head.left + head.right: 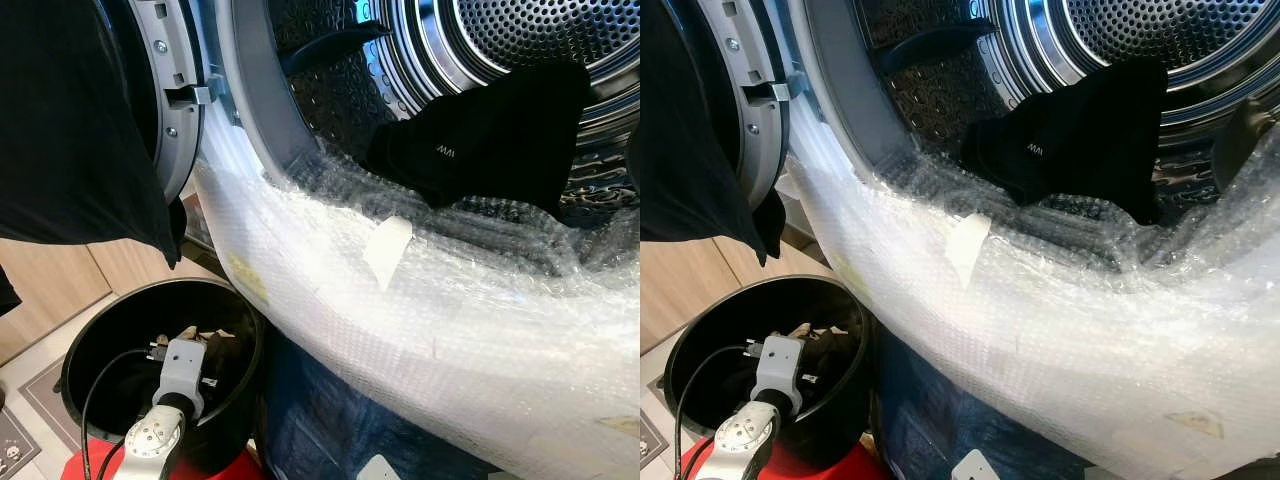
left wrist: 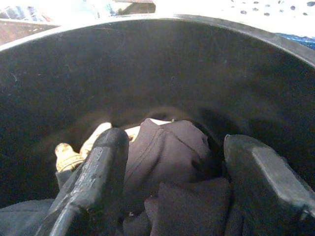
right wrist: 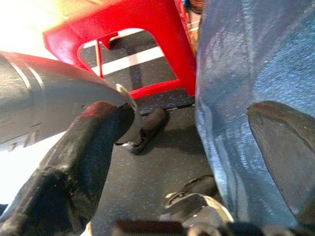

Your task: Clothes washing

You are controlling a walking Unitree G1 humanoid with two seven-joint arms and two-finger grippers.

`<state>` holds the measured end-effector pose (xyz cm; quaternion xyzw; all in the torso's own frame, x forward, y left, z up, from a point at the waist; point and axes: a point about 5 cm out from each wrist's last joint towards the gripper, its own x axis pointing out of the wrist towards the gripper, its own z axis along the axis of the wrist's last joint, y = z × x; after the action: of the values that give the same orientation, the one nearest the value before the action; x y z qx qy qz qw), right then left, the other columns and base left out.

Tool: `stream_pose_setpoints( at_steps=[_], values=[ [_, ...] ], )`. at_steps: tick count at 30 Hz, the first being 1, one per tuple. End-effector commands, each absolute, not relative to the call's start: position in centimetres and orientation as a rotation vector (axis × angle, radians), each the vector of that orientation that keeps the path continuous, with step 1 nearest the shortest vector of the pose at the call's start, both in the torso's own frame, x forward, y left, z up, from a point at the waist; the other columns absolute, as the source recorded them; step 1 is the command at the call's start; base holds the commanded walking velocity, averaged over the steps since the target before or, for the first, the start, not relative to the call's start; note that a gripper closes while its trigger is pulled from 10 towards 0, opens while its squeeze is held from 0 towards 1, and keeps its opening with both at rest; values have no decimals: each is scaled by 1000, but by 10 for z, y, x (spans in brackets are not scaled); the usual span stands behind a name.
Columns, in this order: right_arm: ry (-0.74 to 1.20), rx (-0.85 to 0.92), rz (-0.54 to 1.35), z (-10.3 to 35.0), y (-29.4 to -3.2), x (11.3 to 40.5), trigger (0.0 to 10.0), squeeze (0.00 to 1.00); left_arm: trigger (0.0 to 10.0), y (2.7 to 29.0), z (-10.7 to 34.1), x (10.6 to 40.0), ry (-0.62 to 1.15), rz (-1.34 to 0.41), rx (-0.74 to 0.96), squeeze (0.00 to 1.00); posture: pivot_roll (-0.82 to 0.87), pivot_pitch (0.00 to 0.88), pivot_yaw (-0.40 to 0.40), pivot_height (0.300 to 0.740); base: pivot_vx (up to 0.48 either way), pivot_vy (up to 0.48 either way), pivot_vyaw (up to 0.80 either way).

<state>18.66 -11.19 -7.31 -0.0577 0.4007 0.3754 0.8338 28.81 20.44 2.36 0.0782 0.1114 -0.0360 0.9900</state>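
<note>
Several dark garments (image 2: 167, 162) are heaped in the black bucket (image 1: 105, 330), at seven o'clock from the washer drum (image 1: 520, 40), where one black garment (image 1: 490, 135) already lies. The left gripper (image 2: 172, 167) is lowered into the bucket, fingers spread around the top piece, nothing clamped. The right gripper (image 3: 197, 162) hangs idle, fingers apart. Cloth could be snagged on the bubble wrap (image 1: 420, 300) covering the door sill.

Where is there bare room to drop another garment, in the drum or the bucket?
The perforated steel drum is bare behind the black garment draped over its bubble-wrapped rim. The round black bucket is crowded: dark clothes fill its bottom, with the left gripper open above them.
</note>
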Motion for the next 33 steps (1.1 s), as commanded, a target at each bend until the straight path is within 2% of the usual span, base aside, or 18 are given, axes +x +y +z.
stream_pose_setpoints(
  at_steps=[1,3,12,18,19,26,31,33],
  values=[
    [881,-121,716,-77,-120,185,10000,0,10000,201,-1,269,344,-80,139,0,38,83,-43,740,0,0,0],
    [906,-142,644,-80,-127,183,10000,0,10000,201,-1,270,341,-81,141,0,38,83,-43,740,0,0,0],
    [927,-122,575,-84,-132,177,10000,0,10000,218,17,270,237,-5,138,0,42,76,-48,740,0,0,0],
    [942,-110,539,-85,-137,175,10000,0,10000,242,50,265,107,68,131,0,52,65,-38,740,0,0,0],
    [938,-105,512,-85,-138,176,10000,0,10000,257,66,251,58,129,106,0,68,67,-40,740,0,0,0],
    [948,-129,539,-85,-133,177,10000,0,10000,276,98,250,-15,213,37,0,107,59,-48,740,0,0,0],
    [932,-134,543,-83,-129,182,10000,0,10000,282,111,259,43,220,20,0,103,52,-43,740,0,0,0],
    [928,-130,537,-82,-129,184,10000,0,10000,287,104,266,175,220,43,0,107,44,-39,740,0,0,0]
  ],
)
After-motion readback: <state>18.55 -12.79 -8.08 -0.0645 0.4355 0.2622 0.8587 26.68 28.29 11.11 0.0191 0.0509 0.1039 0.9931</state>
